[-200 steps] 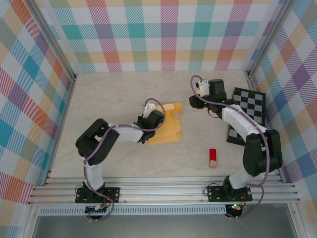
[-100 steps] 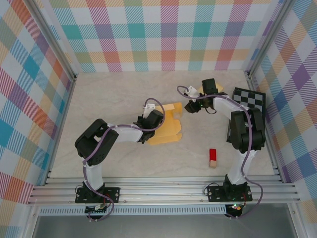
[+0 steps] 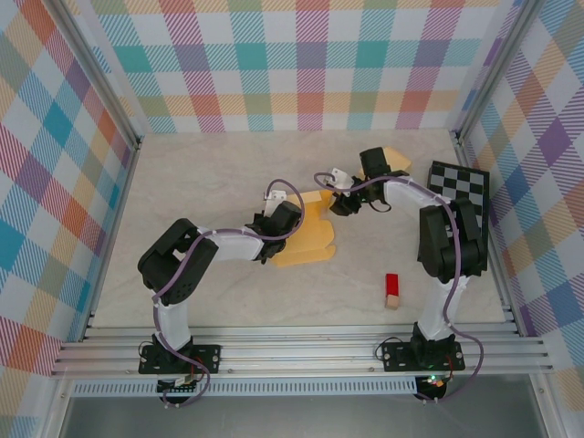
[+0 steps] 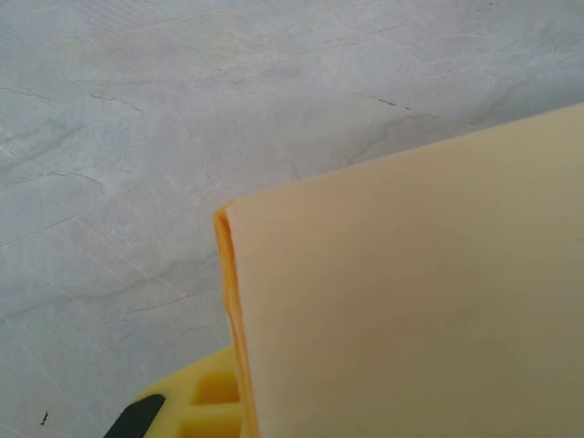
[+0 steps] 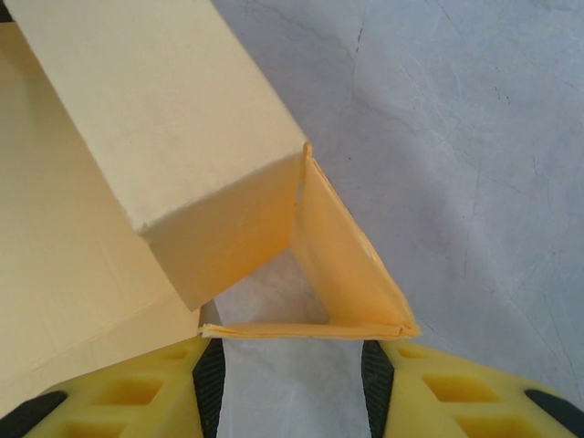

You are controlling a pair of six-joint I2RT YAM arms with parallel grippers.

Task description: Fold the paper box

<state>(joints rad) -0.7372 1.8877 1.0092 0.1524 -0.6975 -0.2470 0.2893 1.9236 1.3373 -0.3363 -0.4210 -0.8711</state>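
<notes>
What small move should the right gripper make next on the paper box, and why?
Probably ease the right gripper a little forward, so the flap comes between its jaws. They stand open, the flap's thin edge lies just ahead of them, and the left gripper is shut on the paper box, steadying it.

Top view: bright, even, diffuse overhead light, no glare. Faint soft shadows on surface (image 3: 201, 182) just beside box (image 3: 315, 242). Sharp throughout; lines bow slightly far from box, twd frame edges. Left wrist: box panel pale, near featureless; surface beyond box slightly soft. Right wrist: box crisp, its underside face shaded; right tool (image 5: 292, 388) below box a bit blurred.
</notes>
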